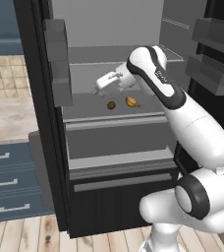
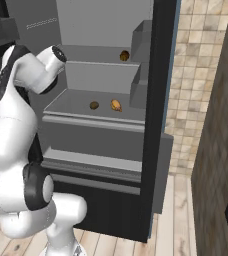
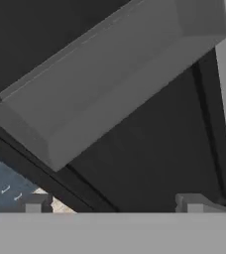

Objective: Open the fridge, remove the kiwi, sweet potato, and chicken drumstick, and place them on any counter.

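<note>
On the middle shelf of the open fridge (image 1: 109, 147) you have, left to right, the kiwi (image 1: 111, 105) and the chicken drumstick (image 1: 131, 102), both near the front edge. The sweet potato (image 2: 124, 55) sits a shelf higher, toward the right edge. Your tool (image 1: 106, 81) hangs released, fingers spread and empty, out in front of the shelf, pointing at the left fridge door. Tip it downward, centre it over the kiwi, then descend before clenching; round fruit will likely roll.

The fridge (image 1: 50, 147) showed matt black panels and smooth grey plastic-looking shelves; beside it, the counter (image 1: 8, 120) looked like polished marbled stone.
</note>
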